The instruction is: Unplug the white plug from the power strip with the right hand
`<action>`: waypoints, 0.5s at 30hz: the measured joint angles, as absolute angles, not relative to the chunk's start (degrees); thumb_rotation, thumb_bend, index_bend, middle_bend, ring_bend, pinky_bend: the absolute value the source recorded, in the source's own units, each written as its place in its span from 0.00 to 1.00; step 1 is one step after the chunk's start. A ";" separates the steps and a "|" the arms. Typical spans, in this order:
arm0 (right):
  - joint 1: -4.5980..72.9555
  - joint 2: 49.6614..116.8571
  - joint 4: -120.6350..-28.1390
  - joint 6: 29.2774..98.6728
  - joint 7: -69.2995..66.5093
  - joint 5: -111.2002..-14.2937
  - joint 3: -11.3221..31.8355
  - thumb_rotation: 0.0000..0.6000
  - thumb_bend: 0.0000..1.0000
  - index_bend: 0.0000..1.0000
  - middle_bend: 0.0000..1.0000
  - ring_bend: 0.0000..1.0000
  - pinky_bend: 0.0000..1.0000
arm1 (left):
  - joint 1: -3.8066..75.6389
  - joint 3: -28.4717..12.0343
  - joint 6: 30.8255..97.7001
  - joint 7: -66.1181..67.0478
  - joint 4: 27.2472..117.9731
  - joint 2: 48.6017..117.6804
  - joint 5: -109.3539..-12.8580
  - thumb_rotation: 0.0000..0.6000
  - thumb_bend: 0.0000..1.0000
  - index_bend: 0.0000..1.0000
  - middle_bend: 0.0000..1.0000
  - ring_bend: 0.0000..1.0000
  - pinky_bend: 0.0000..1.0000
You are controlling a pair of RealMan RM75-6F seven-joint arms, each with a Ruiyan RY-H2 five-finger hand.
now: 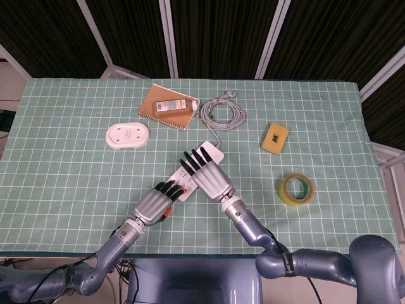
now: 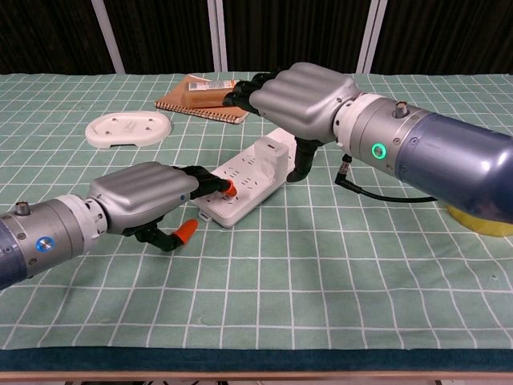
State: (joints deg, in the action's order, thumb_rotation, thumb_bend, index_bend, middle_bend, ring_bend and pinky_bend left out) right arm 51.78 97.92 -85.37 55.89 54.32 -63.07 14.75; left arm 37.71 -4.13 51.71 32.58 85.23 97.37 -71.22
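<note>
The white power strip (image 2: 237, 195) lies diagonally mid-table, with the white plug (image 2: 271, 151) standing in its far end. My right hand (image 2: 298, 99) hovers over the plug with its fingers stretched out past it. Its black thumb (image 2: 300, 164) hangs down beside the plug's right side, and nothing is gripped. My left hand (image 2: 147, 196) rests its orange-tipped fingers (image 2: 227, 186) on the strip's near end. From the head view the right hand (image 1: 206, 175) covers the plug and part of the power strip (image 1: 212, 152), and the left hand (image 1: 155, 202) sits at its near end.
A notebook (image 1: 166, 116) carrying a brown bottle (image 1: 173, 106) lies at the back, beside a coiled grey cable (image 1: 221, 116). A white oval base (image 1: 128, 135) sits to the left. A yellow block (image 1: 275, 138) and a tape roll (image 1: 296, 189) lie to the right.
</note>
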 measured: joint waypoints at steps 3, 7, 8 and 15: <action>52.68 98.74 -83.16 54.99 54.29 -62.51 14.44 1.00 0.17 0.06 0.10 0.09 0.14 | 37.78 -3.97 51.98 32.29 85.23 97.42 -71.44 1.00 0.59 0.14 0.14 0.06 0.19; 53.25 99.63 -80.70 54.18 53.96 -61.68 13.80 1.00 0.17 0.08 0.12 0.11 0.16 | 37.94 -3.80 52.10 31.95 85.05 97.37 -71.57 1.00 0.59 0.14 0.14 0.06 0.19; 53.39 99.88 -79.93 53.94 53.77 -61.40 13.68 1.00 0.17 0.09 0.13 0.11 0.16 | 37.96 -3.78 52.13 31.85 85.03 97.34 -71.55 1.00 0.59 0.14 0.14 0.06 0.19; 54.09 101.87 -74.81 52.52 51.78 -60.16 13.02 1.00 0.22 0.17 0.18 0.16 0.22 | 38.10 -3.41 52.40 31.25 84.90 97.11 -71.69 1.00 0.59 0.14 0.14 0.06 0.19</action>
